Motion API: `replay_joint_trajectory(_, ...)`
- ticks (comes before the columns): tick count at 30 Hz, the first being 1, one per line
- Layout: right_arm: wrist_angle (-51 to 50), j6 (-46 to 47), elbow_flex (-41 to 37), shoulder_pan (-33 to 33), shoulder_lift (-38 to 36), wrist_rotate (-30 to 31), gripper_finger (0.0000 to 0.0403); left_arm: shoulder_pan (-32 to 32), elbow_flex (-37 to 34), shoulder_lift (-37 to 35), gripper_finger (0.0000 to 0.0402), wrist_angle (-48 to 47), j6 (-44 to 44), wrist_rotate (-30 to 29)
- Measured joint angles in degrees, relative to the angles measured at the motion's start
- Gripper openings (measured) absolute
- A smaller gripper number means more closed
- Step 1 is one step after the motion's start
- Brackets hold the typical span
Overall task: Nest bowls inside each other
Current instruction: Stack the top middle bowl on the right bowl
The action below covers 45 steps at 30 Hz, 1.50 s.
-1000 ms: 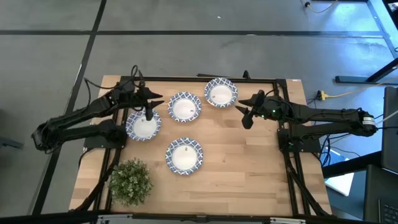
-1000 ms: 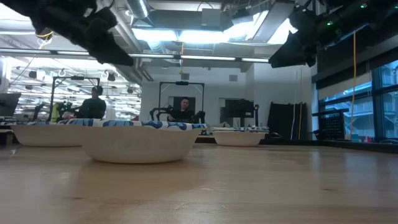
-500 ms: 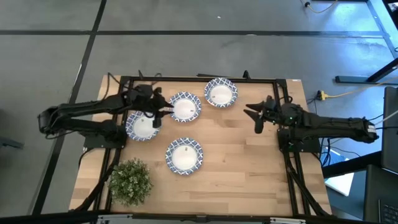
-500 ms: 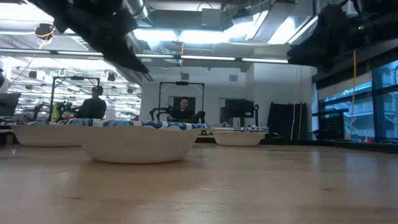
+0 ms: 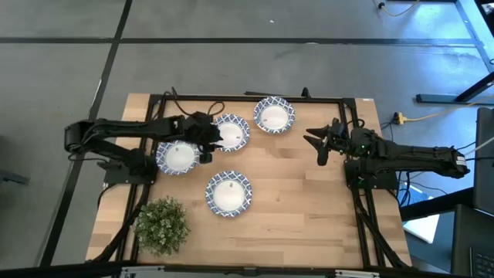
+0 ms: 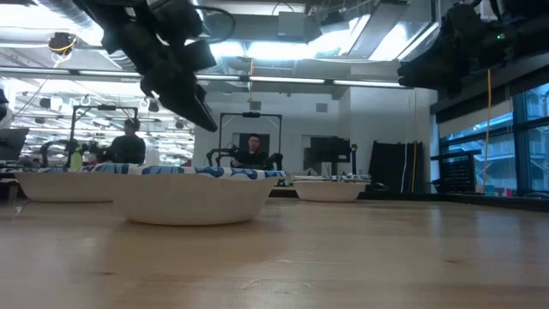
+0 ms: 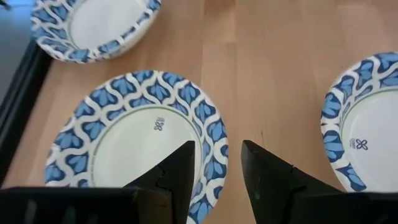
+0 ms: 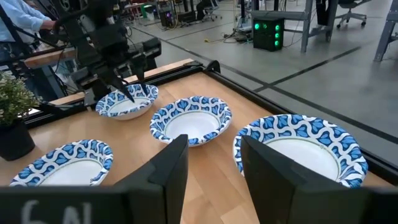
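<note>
Pale wooden table [image 5: 309, 201] carries four visible bowls, taking the green plant [image 5: 162, 225] at its near-left corner as landmark. Nearest bowl [image 5: 228, 193] sits just right of the plant; left bowl [image 5: 178, 156] lies directly beyond it; middle bowl [image 5: 229, 132] is beyond and to the right; far bowl [image 5: 274, 114] is farthest, toward the back edge. None nested; all sit apart. Left gripper [image 5: 213, 142] hangs over the gap between left and middle bowls, fingers spread a little, holding nothing. Its wrist view shows a fingertip [image 7: 184, 163] over the rim of a bowl, plus a small dark printed mark near the edge of that bowl's floor, too small to read; the high view does not resolve this. Right gripper [image 5: 317, 144] waits well right of the plant, beyond the far bowl's side, fingers apart, empty. Low view shows seated people in the room behind.
</note>
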Motion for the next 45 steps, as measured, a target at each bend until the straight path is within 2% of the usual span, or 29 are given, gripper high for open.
replay_joint_trajectory(9, -0.02, 0.02, -0.02, 0.00, 0.00, 0.04, 0.0149, -2.08, 0.09, 4.89, 0.0127, -1.14, 0.04, -1.71)
replay_joint_trajectory(14, -0.02, 0.04, -0.02, -0.04, 0.00, 0.17, 0.0149, -3.07, 0.11, 7.08, 0.0127, -1.11, 0.10, -6.00)
replay_joint_trajectory(34, -0.05, 0.20, -0.04, -0.04, 0.00, 0.13, 0.0149, -3.03, 0.11, 10.29, 0.0128, -2.40, 1.55, -7.69)
replay_joint_trajectory(45, -0.50, 0.18, -0.04, -0.09, 0.00, 0.11, 0.0149, -3.03, 0.09, 13.53, 0.0128, -0.48, 3.08, -11.54)
